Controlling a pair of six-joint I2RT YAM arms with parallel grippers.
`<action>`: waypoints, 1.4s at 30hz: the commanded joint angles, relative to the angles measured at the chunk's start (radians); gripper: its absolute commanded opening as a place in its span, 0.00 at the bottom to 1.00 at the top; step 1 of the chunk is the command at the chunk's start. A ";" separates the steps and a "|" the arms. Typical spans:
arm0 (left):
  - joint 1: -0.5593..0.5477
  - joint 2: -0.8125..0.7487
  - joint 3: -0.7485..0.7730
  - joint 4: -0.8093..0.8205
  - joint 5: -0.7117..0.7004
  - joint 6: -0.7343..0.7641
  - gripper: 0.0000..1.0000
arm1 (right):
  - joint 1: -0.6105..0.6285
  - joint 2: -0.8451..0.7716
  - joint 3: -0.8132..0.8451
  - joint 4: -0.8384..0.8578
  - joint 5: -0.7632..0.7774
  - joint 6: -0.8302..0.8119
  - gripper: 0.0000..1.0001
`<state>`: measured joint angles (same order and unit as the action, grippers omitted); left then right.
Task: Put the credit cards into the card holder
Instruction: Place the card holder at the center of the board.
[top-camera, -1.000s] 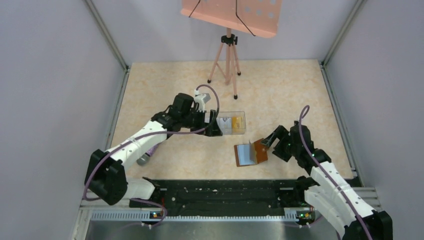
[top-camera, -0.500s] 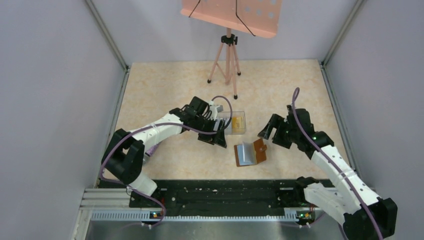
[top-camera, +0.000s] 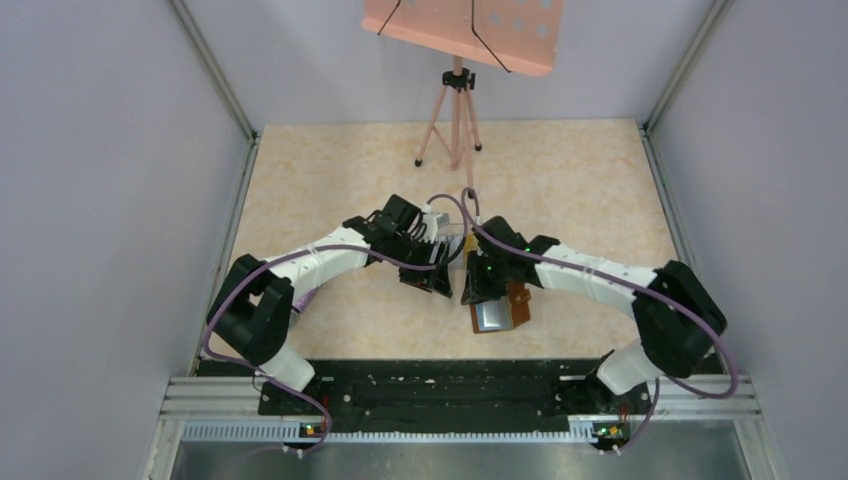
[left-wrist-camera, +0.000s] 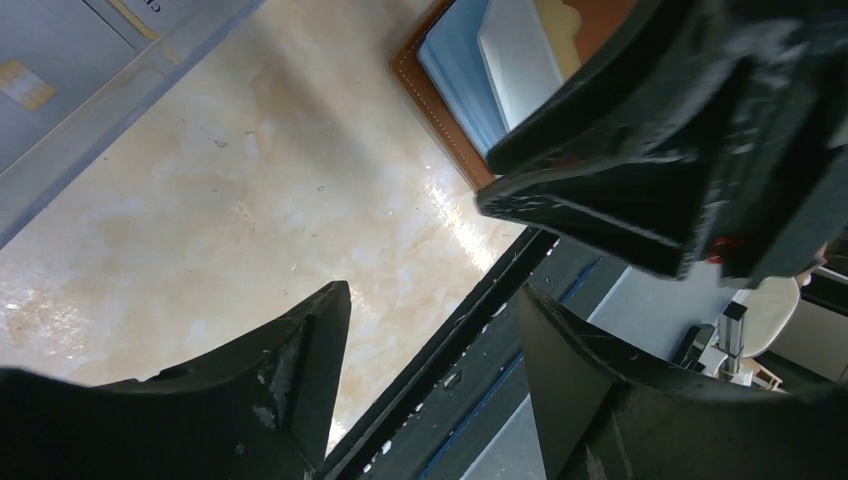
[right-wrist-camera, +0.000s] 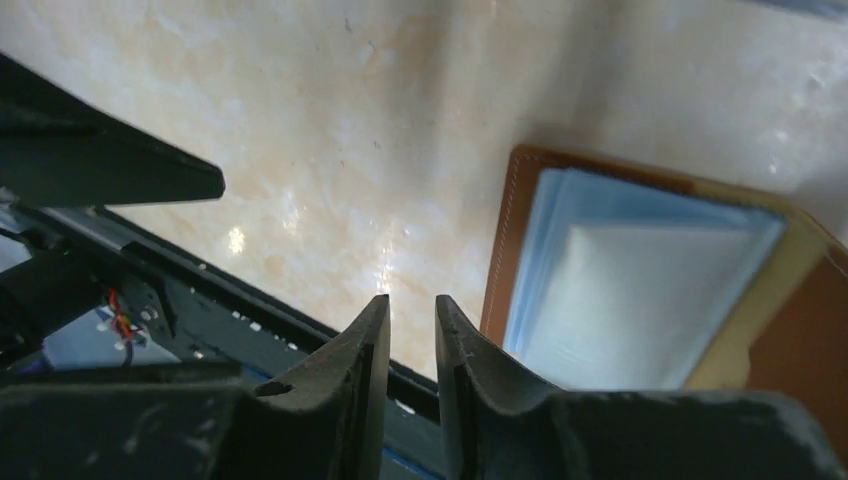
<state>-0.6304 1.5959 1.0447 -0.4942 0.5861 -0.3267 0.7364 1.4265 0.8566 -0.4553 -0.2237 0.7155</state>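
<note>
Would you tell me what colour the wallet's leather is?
Brown, clearest on the wallet in the right wrist view.

One left hand (left-wrist-camera: 430, 295), one right hand (right-wrist-camera: 410, 305), one card holder (top-camera: 498, 316), one clear box (left-wrist-camera: 90, 50) and one tripod stand (top-camera: 457, 110) are counted.

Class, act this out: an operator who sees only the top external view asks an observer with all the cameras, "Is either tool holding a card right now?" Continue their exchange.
Observer: The left wrist view shows the left tool wide open, with nothing between its fingers.
Operator: And the right one?
Observer: The right tool is nearly closed, and only bare table shows through the slit.
Operator: How is the card holder lying?
Observer: The card holder lies open beside that tool, with its clear inner pockets facing up.
</note>
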 joint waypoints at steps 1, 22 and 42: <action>-0.005 -0.018 -0.013 0.014 -0.008 0.000 0.67 | 0.065 0.145 0.160 -0.029 0.127 -0.036 0.21; -0.034 0.021 -0.005 0.038 0.009 0.005 0.61 | 0.084 0.183 0.290 -0.308 0.447 -0.136 0.12; -0.223 0.259 -0.010 0.555 -0.058 -0.273 0.04 | -0.099 -0.147 -0.029 -0.168 0.164 -0.034 0.24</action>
<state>-0.8318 1.8050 1.0340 -0.0937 0.5449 -0.5346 0.6605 1.3689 0.8726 -0.6895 0.0231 0.6415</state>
